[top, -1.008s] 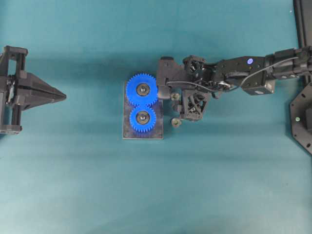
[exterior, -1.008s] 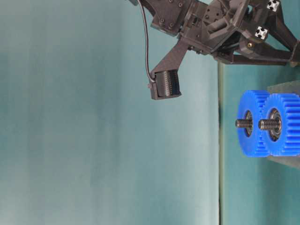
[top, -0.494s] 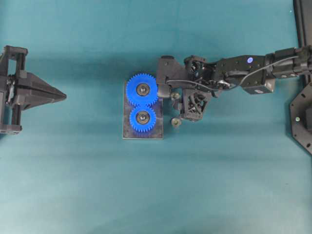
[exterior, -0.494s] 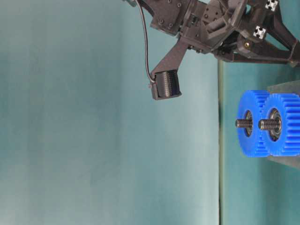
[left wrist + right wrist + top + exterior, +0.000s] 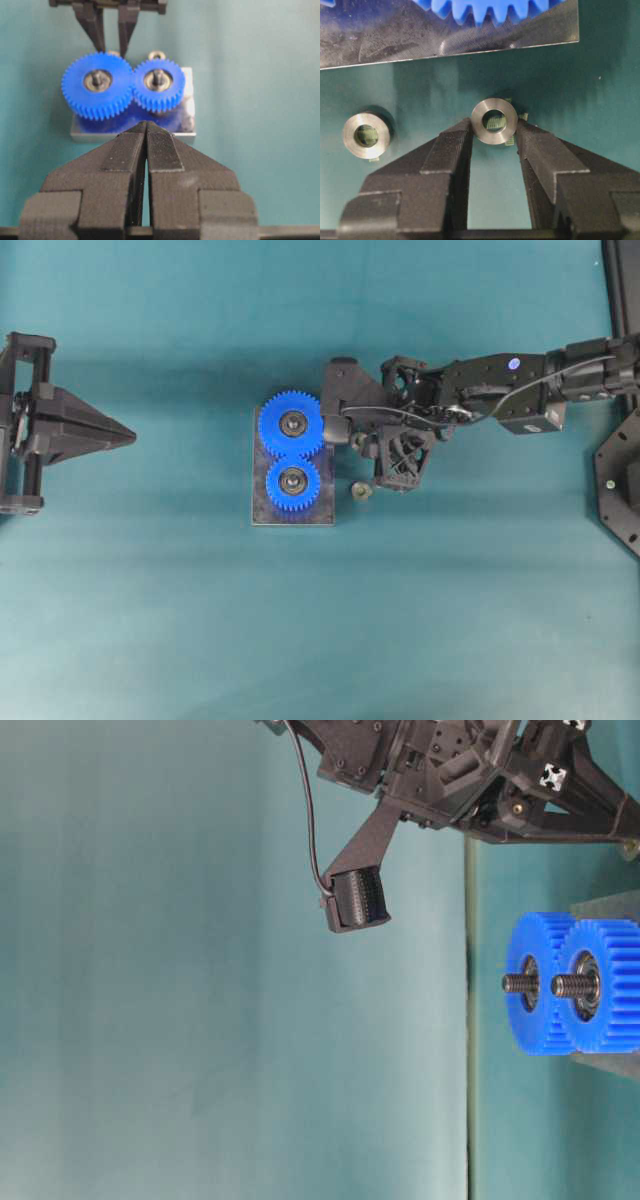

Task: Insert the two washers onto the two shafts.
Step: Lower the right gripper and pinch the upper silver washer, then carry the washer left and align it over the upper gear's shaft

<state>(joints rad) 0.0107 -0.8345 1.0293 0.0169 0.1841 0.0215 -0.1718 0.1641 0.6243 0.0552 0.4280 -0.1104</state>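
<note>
Teal table (image 5: 150,620): right gripper (image 5: 492,137) pinches washer (image 5: 493,121), second washer (image 5: 366,135) beside.

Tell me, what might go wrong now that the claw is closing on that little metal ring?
The right gripper catches the washer only at its fingertips, so the ring could squirt out or tip as the jaws close. A second washer lies close beside it and might get nudged. Both threaded shafts are narrow and stick out above the blue gears, so a tilted washer could jam on the threads.
</note>
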